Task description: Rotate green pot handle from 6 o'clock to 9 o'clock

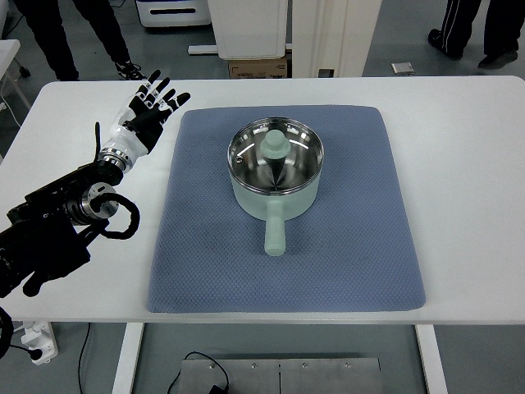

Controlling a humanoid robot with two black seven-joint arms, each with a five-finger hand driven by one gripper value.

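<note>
A pale green pot (276, 168) with a glass lid and a green knob (275, 147) stands on a blue mat (205, 246) in the middle of the white table. Its green handle (275, 234) points toward the near edge, at about 6 o'clock. My left hand (152, 107) is over the table to the left of the mat, fingers spread, holding nothing, well apart from the pot. My right arm does not show.
The white table (459, 164) has bare surface on both sides of the mat. People's legs and shoes (459, 37) stand beyond the far edge, with white furniture and a cardboard box (258, 67) behind the table.
</note>
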